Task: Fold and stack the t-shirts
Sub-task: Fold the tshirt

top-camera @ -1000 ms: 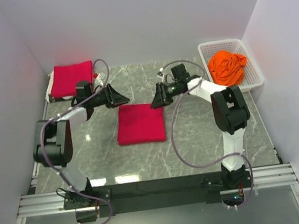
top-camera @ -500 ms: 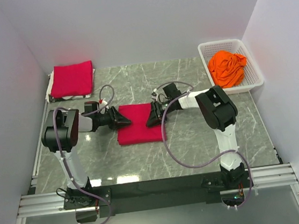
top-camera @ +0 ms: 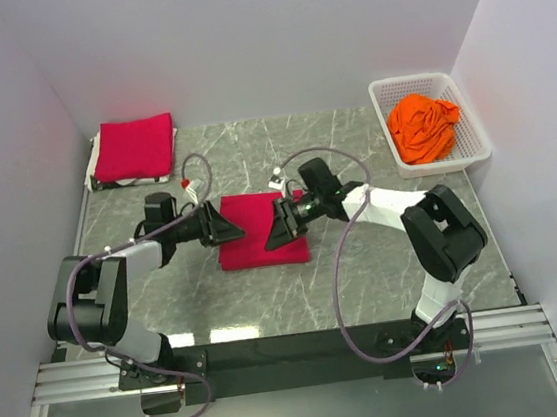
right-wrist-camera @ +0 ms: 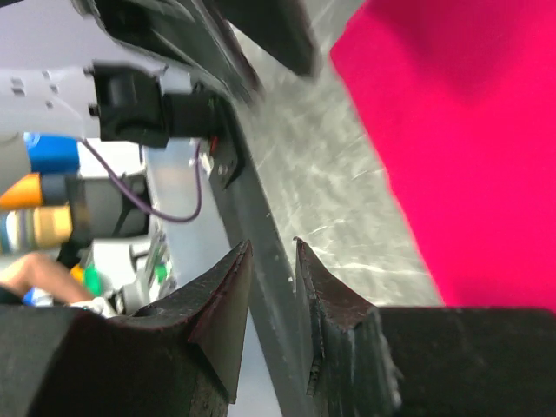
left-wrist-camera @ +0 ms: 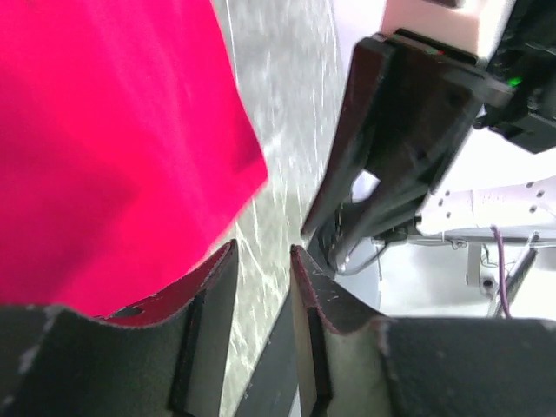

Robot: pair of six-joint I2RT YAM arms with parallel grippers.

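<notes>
On the grey marble-patterned table [top-camera: 386, 267], a crimson red cloth t-shirt [top-camera: 262, 242], folded into a flat rectangle, is seen near the centre. A stack of folded crimson red t-shirts [top-camera: 133, 148] is placed at about 10 o'clock. A crumpled bright orange t-shirt [top-camera: 423, 124] is left in the white plastic lattice basket [top-camera: 473, 151] at about 2 o'clock.

The left gripper [top-camera: 232, 228] is held well above the folded shirt's 9 o'clock side, and the right gripper [top-camera: 275, 233] over its 3 o'clock side. In both wrist views the jaws are held a little apart, and only table is seen through the gap. Nothing is clamped. The red cloth is seen just beside the fingers [left-wrist-camera: 213, 291] of the left gripper, not between them.

The folding of this shirt appears to be finished, so the step in hand is judged to be its pick-up for stacking. For the next move, a finger of each gripper would have to be slid under the shirt's opposite edges and all layers pinched together. An even lift by both arms would then be needed, so that the fold is kept, before the shirt is carried towards 10 o'clock and laid squarely on the stack.
</notes>
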